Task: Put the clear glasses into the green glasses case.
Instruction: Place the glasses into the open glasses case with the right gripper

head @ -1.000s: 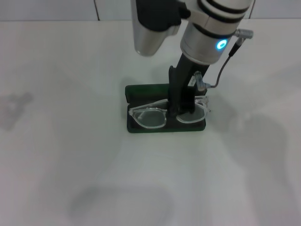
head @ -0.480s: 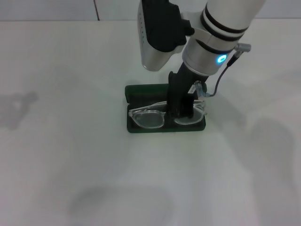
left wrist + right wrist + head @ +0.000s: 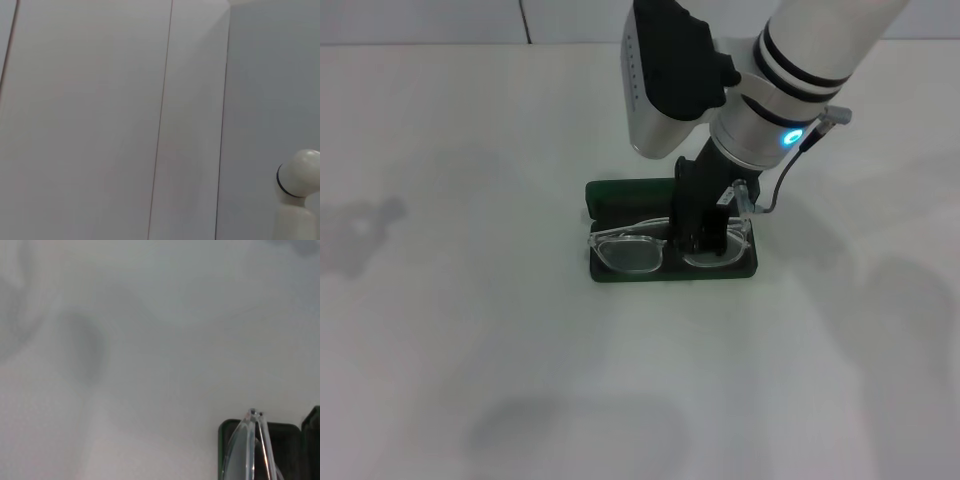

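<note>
Since a second ago the right gripper (image 3: 705,238) has shifted slightly toward the robot's left and lower over the green glasses case (image 3: 672,232), and the clear glasses (image 3: 660,246) have moved with it, so that they now sit lower against the open case rather than overhanging its right end. The dark fingers (image 3: 692,215) come straight down onto the frame near the bridge and the lens on the robot's right; whether the jaws grip the frame or have let go cannot be told, because the fingertips are hidden among the dark case interior and the lens. From the jaws, the other lens extends toward the robot's left along the near half of the case, and the raised lid stands just behind them. The right wrist view shows one end of the glasses, seen edge-on, over a corner of the case on the white table (image 3: 470,300). No lettering or label can be read. The left gripper is out of sight; its wrist camera faces pale wall panels.
</note>
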You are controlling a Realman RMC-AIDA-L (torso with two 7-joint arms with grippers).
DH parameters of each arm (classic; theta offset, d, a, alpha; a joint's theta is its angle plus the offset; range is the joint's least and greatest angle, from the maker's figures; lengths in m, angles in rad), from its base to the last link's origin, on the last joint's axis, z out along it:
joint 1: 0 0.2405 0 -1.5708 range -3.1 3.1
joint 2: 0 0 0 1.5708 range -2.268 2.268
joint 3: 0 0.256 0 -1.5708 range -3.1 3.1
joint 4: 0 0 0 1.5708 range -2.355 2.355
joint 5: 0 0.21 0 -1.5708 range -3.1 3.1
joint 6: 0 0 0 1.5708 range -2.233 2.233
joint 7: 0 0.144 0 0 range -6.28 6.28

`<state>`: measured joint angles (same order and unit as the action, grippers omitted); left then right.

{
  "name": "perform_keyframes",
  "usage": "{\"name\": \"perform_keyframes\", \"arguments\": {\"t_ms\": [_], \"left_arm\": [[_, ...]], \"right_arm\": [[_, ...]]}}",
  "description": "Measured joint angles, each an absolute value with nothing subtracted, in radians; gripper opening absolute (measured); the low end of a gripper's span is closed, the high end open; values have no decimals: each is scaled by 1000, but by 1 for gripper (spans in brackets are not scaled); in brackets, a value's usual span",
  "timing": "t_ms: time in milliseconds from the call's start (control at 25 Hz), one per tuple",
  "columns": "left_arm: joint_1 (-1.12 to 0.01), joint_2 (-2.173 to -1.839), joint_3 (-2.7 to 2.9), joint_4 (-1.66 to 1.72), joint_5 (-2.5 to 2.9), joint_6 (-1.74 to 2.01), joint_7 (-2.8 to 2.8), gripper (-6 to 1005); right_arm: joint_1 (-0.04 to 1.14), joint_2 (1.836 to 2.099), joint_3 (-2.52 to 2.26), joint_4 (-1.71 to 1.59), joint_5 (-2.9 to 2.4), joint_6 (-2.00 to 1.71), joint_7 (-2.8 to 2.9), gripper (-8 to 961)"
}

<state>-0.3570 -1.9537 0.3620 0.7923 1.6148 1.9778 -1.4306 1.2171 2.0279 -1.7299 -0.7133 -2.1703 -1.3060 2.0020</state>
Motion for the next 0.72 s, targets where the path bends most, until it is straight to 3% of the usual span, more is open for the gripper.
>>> {"name": "perform_keyframes", "arguments": {"t_ms": [720], "left_arm": [[-354,-1954,362,769,1619,1977,-1421,87]], "right_arm": [[1173,2028,-1725,-745,-2175,-1292,2000,74]]}}
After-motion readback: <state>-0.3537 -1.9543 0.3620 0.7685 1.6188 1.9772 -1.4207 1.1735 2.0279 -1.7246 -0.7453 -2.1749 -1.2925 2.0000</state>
